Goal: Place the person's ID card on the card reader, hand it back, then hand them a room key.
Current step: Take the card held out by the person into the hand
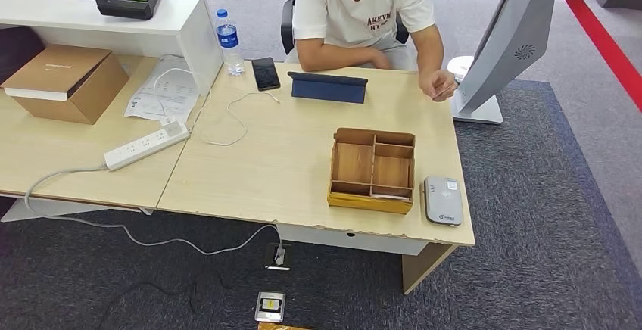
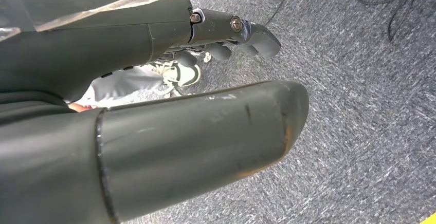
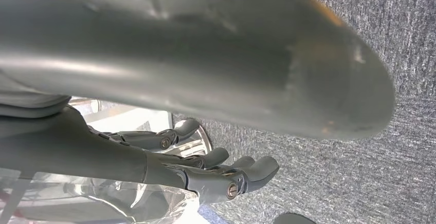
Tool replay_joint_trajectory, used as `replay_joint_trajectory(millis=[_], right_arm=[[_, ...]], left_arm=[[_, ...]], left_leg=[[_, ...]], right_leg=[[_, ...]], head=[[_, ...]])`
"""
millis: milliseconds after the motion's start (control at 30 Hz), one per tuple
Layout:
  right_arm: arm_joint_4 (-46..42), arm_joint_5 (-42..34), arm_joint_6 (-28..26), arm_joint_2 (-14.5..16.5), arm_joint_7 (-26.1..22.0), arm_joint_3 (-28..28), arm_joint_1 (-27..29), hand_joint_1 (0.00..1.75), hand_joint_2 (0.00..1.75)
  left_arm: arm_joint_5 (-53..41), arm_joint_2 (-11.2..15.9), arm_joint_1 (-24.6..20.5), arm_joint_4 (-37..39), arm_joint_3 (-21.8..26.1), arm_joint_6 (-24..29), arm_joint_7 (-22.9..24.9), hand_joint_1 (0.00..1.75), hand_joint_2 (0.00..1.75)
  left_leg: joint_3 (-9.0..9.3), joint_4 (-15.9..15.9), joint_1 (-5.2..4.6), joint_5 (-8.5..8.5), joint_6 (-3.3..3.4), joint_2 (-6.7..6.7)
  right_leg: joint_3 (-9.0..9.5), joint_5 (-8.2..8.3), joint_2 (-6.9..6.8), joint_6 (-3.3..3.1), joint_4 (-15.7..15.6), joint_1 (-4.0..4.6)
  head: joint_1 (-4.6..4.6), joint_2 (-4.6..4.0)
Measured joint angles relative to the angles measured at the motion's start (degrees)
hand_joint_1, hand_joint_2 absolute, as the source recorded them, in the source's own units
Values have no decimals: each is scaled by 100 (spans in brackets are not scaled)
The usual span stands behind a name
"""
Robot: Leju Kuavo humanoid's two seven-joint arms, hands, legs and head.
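Note:
A grey-white card reader (image 1: 443,200) lies at the table's near right corner. Beside it on its left stands a wooden divided box (image 1: 354,165), with a pale flat card (image 1: 391,193) in its near right compartment. A person in a white T-shirt (image 1: 363,1) sits at the far side, one hand (image 1: 438,85) resting at the far right corner; whether it holds a card is too small to tell. My left hand (image 2: 169,39) hangs over grey carpet, thumb and fingers apart, holding nothing. My right hand (image 3: 154,167) hangs the same way, holding nothing.
On the far half of the table lie a blue tablet case (image 1: 328,88), a black phone (image 1: 266,73), a water bottle (image 1: 229,41) and a white cable. A power strip (image 1: 146,144) and a cardboard box (image 1: 67,82) sit on the left. A grey kiosk stand (image 1: 506,38) rises at the right.

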Motion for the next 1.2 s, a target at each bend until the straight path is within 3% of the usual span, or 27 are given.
replay_joint_trajectory(millis=[200,333,467,600,733,867,1033,1200], right_arm=[[1,-54,-16,-1,37,-5,0,0,0],[1,-750,-384,-13,-127,-204,-6,0,0],[-4,-1962,-1255,-62,-933,-725,-103,0,175],[-64,-2786,-1456,-214,-1744,-1399,-435,0,175],[-239,-3180,-1163,-427,-2497,-1966,-1041,0,175],[-512,-3410,-805,-556,-2828,-2269,-1661,0,175],[-1174,-3756,-790,-533,-2857,-2183,-2156,0,175],[-2186,-3979,-1210,-366,-2814,-1543,-2199,0,175]], left_arm=[[-18,0,0,0,0,0,4,0,0],[16,0,0,0,0,-1,9,0,0],[35,3,0,0,0,-8,6,0,0],[59,9,-5,0,0,-5,-37,0,0],[103,18,-16,0,0,28,-100,0,0],[117,30,-20,0,0,39,-177,0,0],[53,34,-26,0,-1,43,-228,0,0],[-9,33,-30,0,-5,53,-258,0,0]], left_leg=[[0,0,0,0,0,0],[-1,0,0,0,0,0],[-2,0,-3,0,0,-1],[-2,0,-8,2,1,0],[-1,0,-15,10,5,14],[-1,1,-17,19,9,13],[-3,0,-19,23,8,2],[-6,0,-19,22,7,-3]], right_leg=[[0,0,0,0,0,0],[1,0,0,0,0,0],[1,1,1,0,0,-2],[1,7,5,3,0,-6],[-2,18,14,10,2,-12],[-1,24,13,14,2,-14],[4,26,7,14,5,-10],[1,26,4,13,8,-8]], head=[[0,0],[-1,0],[-1,0],[-1,0],[-1,0],[-2,0],[-1,0],[-2,0]])
